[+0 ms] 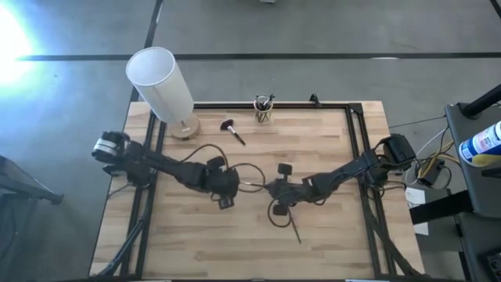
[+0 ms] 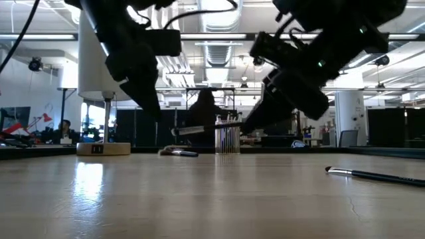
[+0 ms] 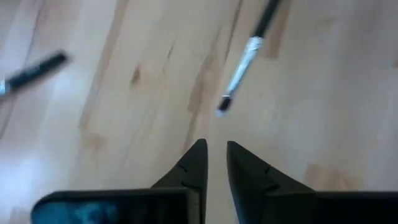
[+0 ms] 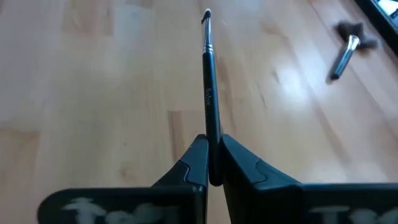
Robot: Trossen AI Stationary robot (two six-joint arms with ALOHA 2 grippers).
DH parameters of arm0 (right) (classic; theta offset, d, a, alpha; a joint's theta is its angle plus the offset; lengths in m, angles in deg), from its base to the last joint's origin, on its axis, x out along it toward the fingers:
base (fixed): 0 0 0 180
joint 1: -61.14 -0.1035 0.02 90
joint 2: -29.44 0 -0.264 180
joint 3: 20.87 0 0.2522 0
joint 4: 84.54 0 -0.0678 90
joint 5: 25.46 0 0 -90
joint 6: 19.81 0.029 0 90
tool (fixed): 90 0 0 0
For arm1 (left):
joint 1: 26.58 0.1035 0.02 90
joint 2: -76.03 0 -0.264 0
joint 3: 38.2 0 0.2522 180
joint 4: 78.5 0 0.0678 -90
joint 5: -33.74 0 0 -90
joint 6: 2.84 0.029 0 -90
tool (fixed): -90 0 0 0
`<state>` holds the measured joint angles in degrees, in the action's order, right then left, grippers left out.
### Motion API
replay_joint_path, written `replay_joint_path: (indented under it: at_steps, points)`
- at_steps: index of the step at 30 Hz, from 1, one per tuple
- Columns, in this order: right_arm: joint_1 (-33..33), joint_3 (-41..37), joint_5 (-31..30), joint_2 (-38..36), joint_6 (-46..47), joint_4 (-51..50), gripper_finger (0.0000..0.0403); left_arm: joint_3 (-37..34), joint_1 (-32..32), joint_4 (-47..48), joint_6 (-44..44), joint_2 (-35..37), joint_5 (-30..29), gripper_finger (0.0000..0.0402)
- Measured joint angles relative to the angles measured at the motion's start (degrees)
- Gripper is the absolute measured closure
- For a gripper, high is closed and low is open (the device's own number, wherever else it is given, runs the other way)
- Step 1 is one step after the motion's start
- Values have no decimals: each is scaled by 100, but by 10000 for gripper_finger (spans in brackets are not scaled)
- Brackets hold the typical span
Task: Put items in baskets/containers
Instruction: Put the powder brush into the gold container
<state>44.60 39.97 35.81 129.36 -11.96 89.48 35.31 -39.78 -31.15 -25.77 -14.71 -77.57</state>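
My right gripper (image 4: 214, 149) is over the table's middle (image 1: 274, 188), shut on a thin dark brush (image 4: 208, 81). The brush's small tip (image 3: 222, 106) points at my left gripper (image 3: 214, 155). That gripper hovers just left of it (image 1: 232, 188), open by a narrow gap and holding nothing. A second thin brush (image 1: 295, 227) lies flat on the table near the right gripper. A bushy-headed brush (image 1: 232, 130) lies near the far edge. The clear glass cup (image 1: 264, 111) stands at the far edge with several brushes upright in it. My right gripper pinches the dark handle (image 4: 212, 134) of the thin brush between its two fingers. The brush runs along the fingers and sticks out forward past them, toward the table's left. It is lifted clear of the table and roughly level (image 2: 199, 130).
A tall white cylinder (image 1: 163, 82) on a round wooden base (image 1: 185, 127) stands at the far left corner. A black frame (image 1: 356, 133) runs along the table's edges. Bare wood lies toward the near edge (image 1: 235, 251). Cables loop beside both grippers.
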Motion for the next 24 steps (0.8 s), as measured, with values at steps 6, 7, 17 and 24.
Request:
replay_joint_path:
  at_steps: [6,7,17,24]
  points:
    - [-5,-552,0,-49,75,945,383,-1081,-236,-1791,386,496,-97,336]
    - [-5,-619,-9,-72,71,1050,384,-1312,-237,-2162,420,615,-110,335]
    - [-10,-1428,-660,-963,35,2029,384,-3489,-214,-5790,806,1898,-123,335]
    - [93,-2408,-192,-1366,-424,4783,384,-4176,-137,-8262,1019,1959,-52,335]
